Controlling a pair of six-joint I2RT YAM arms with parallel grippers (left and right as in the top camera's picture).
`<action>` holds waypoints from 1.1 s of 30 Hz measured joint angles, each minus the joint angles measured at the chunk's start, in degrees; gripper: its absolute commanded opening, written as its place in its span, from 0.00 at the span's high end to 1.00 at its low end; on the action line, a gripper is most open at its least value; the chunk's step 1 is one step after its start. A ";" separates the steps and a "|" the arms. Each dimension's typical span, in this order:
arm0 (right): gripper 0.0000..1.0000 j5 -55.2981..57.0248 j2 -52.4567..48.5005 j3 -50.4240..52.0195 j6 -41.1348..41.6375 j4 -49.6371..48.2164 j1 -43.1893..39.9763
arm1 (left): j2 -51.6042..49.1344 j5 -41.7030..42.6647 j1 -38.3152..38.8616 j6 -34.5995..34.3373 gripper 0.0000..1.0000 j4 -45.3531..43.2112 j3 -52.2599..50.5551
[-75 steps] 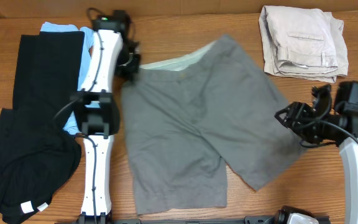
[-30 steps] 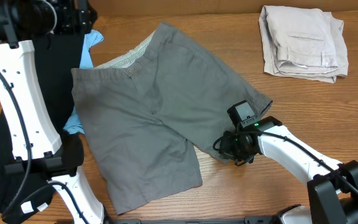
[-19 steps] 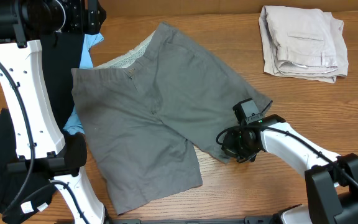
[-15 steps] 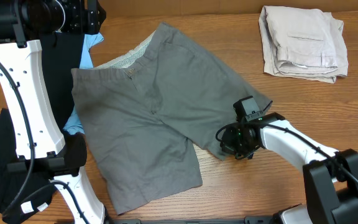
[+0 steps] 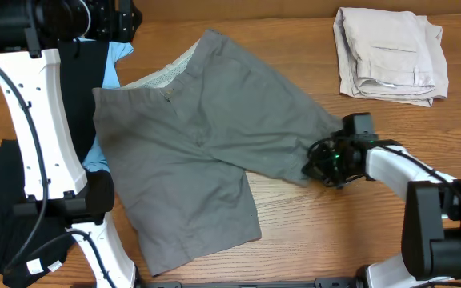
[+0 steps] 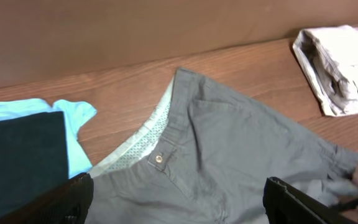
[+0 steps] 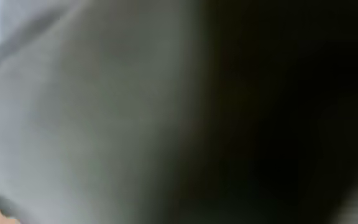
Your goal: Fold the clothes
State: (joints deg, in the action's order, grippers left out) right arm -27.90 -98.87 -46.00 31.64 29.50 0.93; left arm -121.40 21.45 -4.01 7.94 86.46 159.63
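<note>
The clothes, a pair of grey shorts (image 5: 206, 136), lie spread on the wooden table with the waistband toward the back left and pale mesh lining showing at the opening. My right gripper (image 5: 326, 164) sits low at the right leg's hem, shut on the cloth, and the leg is drawn out toward it. Blurred grey cloth (image 7: 73, 112) fills the right wrist view and hides the jaws. My left gripper (image 6: 179, 211) hangs high over the back left, open and empty, looking down on the buttoned waistband (image 6: 160, 158) of the shorts (image 6: 241, 155).
Folded pale beige shorts (image 5: 390, 54) (image 6: 340, 68) lie at the back right. A black garment (image 5: 22, 208) and a light blue cloth (image 5: 114, 56) (image 6: 42, 121) lie at the left. My left arm's white link (image 5: 42, 120) stands over the left side.
My right gripper has come down and shut on the leg hem. The left arm has risen high and its gripper has opened.
</note>
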 measured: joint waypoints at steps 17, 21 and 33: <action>0.87 11.76 -3.32 -8.50 -6.82 0.26 -10.73 | -14.32 -0.63 2.93 0.02 0.12 -4.20 -0.76; 0.82 13.75 -4.02 -15.52 -7.96 11.08 -11.10 | -14.58 -0.66 2.91 0.00 0.11 -5.11 -0.81; 0.47 13.09 18.84 -25.14 -8.85 32.81 -1.27 | -6.29 -7.69 2.91 0.02 0.09 0.61 -0.63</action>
State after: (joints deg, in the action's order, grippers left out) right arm -14.81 -80.03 -71.13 22.79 62.30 -0.34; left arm -127.70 13.76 -1.10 7.97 87.07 159.00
